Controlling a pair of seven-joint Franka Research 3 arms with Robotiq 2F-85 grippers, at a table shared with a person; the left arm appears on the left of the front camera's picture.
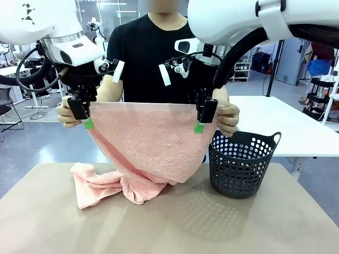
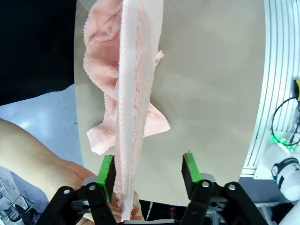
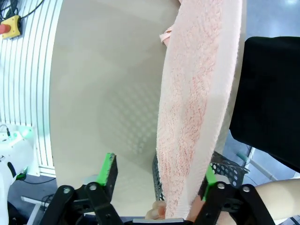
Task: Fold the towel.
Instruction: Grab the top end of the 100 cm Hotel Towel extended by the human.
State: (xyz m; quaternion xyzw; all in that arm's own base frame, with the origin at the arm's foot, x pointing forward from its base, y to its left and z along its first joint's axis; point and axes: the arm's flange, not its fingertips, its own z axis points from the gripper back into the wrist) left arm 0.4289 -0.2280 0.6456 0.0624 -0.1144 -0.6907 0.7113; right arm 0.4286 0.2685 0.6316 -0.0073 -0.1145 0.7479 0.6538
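Observation:
The pale pink towel [image 1: 151,140] hangs spread in the air, its top corners pinched by the person's hands [image 1: 229,117]. Its lower end lies bunched on the table [image 1: 212,222]. My left gripper [image 1: 87,123] is at the towel's top left corner, beside the person's other hand [image 1: 65,113]. In the left wrist view this gripper [image 2: 148,171] stands open with the towel's edge [image 2: 129,140] between its fingers, against one green pad [image 2: 107,171]. My right gripper [image 1: 199,127] is at the top right corner. It is open [image 3: 158,174] too, with the towel [image 3: 192,140] close to one pad [image 3: 209,176].
A dark perforated basket [image 1: 243,164] stands on the table to the right of the towel, just below my right gripper. The person stands close behind the towel at the far edge. White tables lie farther back on the right.

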